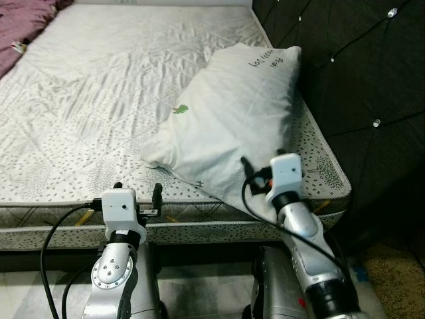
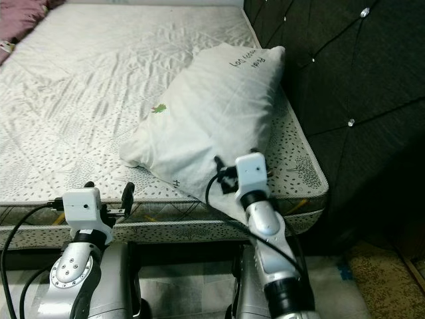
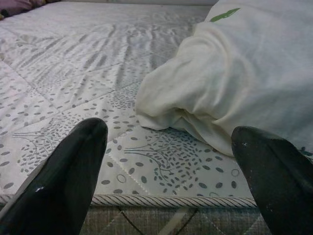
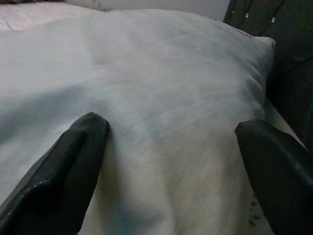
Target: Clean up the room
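A white pillow [image 1: 232, 113] with a small green mark and dark writing lies tilted on the right side of the patterned mattress [image 1: 86, 113]. Its near corner hangs over the bed's front edge. My right gripper [image 1: 263, 161] is open, its fingers spread wide right against the pillow's near end [image 4: 166, 98]. My left gripper [image 1: 137, 191] is open at the mattress's front edge [image 3: 161, 199], a little short of the pillow's left corner [image 3: 161, 110], with nothing between its fingers.
A dark tufted headboard [image 1: 358, 80] with shiny buttons stands along the bed's right side. A purple blanket [image 1: 26, 20] is bunched at the far left corner. Pale floor tiles [image 1: 199, 286] lie below me, and a yellowish rug [image 1: 398, 279] is at the lower right.
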